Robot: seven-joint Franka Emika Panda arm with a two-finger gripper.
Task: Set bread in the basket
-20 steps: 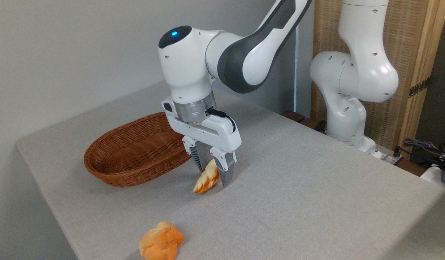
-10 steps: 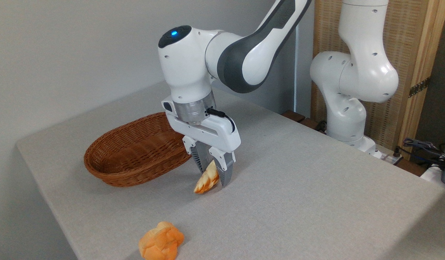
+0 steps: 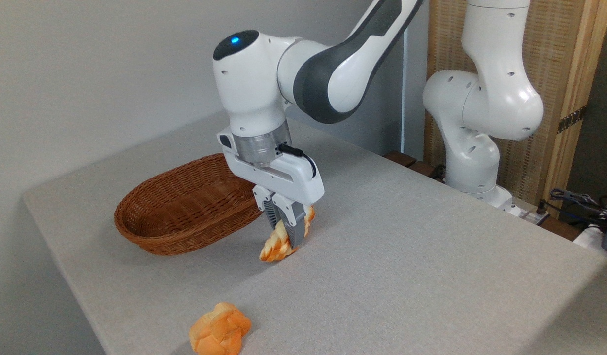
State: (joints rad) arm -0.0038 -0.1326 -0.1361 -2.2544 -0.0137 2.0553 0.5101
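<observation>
Camera view: fixed, looking down across the table from one corner.
Change: against the two earlier pictures, the jaws have drawn together on the bread, and the wrist has turned slightly and risen a little.
Gripper: fingers pointing down, clamped on the loaf, with only the loaf's thickness between them.
Bread relative to the jaws: held between them near its middle; the lower tapered end hangs below and to the left of the fingertips, the upper end shows behind the right finger. It tilts steeply.
Contact with the table: the lower tip looks just off the cloth or barely touching; I cannot tell which.
Basket: left of the jaws and slightly behind, its near rim just beside the fingers; nothing visible inside.
Meaning for the task: the grasp appears made; lifting and carrying leftward over the rim remain.
Bun: well below the jaws, near the table's front edge, untouched.
</observation>
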